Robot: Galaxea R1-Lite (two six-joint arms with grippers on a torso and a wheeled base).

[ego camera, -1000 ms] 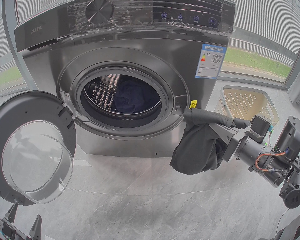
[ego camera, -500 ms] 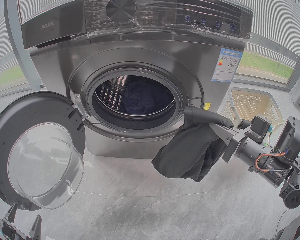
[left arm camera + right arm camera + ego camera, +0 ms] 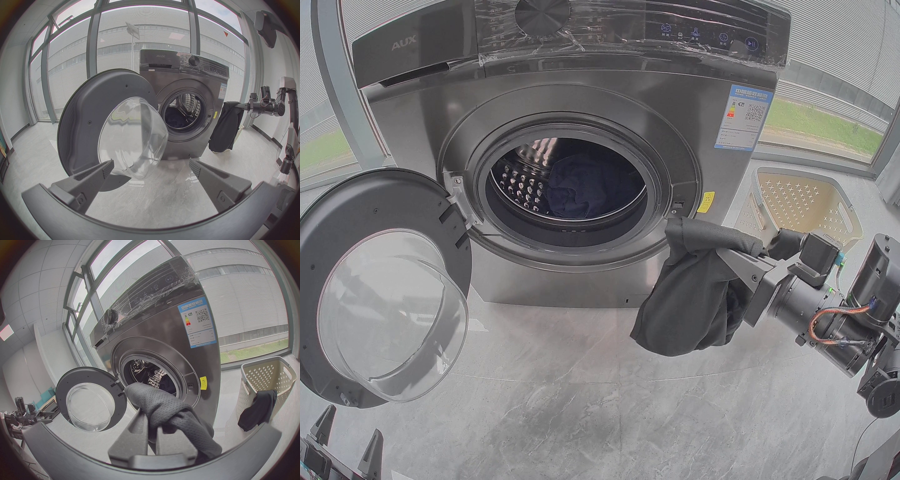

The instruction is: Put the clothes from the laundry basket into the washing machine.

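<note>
A silver-grey front-loading washing machine stands with its round door, grey-rimmed with a clear bowl-shaped window, swung wide to the robot's left. Inside the drum lies a dark blue garment. The machine's front carries a blue-and-white label with coloured bars and a square code, its print too small to make out, and below it a small yellow sticker. The right gripper is pinched tight on a dark grey cloth garment, which drapes over the fingertips and hangs below them, just right of the door opening and off the floor. The right wrist view adds a black cloth draped over the rim of the beige perforated plastic laundry basket. In the left wrist view, the left gripper is spread wide, holding nothing, low and facing the door.
</note>
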